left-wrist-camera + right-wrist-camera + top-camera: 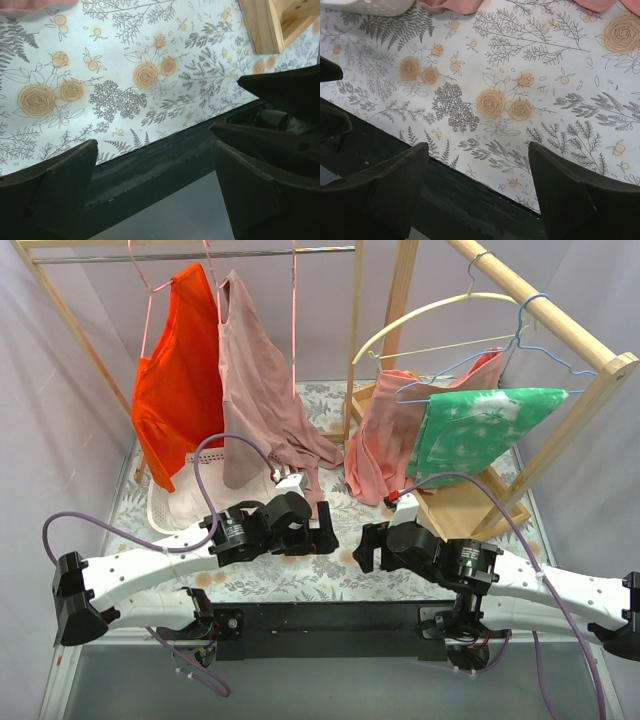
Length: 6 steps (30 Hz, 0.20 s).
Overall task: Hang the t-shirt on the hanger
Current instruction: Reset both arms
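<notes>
The mauve-pink t-shirt (pixel 255 390) hangs at the back left on the thin pink wire hanger (pixel 293 325), whose hook is at the metal rail (pixel 200 254). One side of the shirt droops to the table. My left gripper (pixel 325 535) is open and empty, low over the table's front middle, well in front of the shirt. My right gripper (pixel 365 545) is open and empty, facing it a short gap away. In the left wrist view the left gripper (pixel 155 155) holds nothing. In the right wrist view the right gripper (pixel 477 150) holds nothing.
A bright orange shirt (pixel 180 380) hangs left of the t-shirt. A white basket (pixel 170 505) lies below them. On the wooden rack (pixel 560 320) at right hang a salmon-pink shirt (pixel 385 440), a green cloth (pixel 475 425), a cream hanger (pixel 430 315) and a light-blue hanger (pixel 530 340). A floral cloth (pixel 125 75) covers the table.
</notes>
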{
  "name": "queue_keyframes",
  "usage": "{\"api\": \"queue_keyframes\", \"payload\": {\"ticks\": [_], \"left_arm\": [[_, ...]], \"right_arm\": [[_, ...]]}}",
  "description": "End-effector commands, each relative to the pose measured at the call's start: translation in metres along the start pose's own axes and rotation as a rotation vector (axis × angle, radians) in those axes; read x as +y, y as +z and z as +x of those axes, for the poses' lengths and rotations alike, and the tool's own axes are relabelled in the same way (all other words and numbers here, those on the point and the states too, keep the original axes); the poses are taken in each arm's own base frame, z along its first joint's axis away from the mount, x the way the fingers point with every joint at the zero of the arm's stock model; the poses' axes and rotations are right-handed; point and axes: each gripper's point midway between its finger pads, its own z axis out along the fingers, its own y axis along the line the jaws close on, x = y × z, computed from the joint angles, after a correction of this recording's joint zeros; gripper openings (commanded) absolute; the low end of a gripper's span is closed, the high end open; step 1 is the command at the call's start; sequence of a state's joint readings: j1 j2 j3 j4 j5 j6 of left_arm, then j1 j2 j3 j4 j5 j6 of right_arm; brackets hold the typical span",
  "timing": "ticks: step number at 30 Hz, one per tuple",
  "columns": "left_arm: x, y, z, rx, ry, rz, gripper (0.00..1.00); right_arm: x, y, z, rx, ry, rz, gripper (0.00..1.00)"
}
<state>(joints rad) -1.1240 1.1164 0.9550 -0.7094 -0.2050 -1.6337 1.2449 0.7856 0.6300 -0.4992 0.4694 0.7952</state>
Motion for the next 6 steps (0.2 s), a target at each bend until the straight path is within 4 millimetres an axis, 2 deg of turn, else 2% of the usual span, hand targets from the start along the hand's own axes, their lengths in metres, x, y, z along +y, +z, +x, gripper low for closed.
{"api": "queue_keyframes", "payload": {"ticks": [1,6], "left_arm": [[-0.002,-0.011,-0.020,-0.089,-0.072,-0.009,0.98],[-0.017,-0.022,-0.038,-0.148,-0.083,0.038,0.98]], "right_arm": [[0.001,0.002,-0.006,-0.021,0.017,0.015,0.89],[0.004,0.004,-0.005,-0.008,-0.002,0.015,0.89]]}}
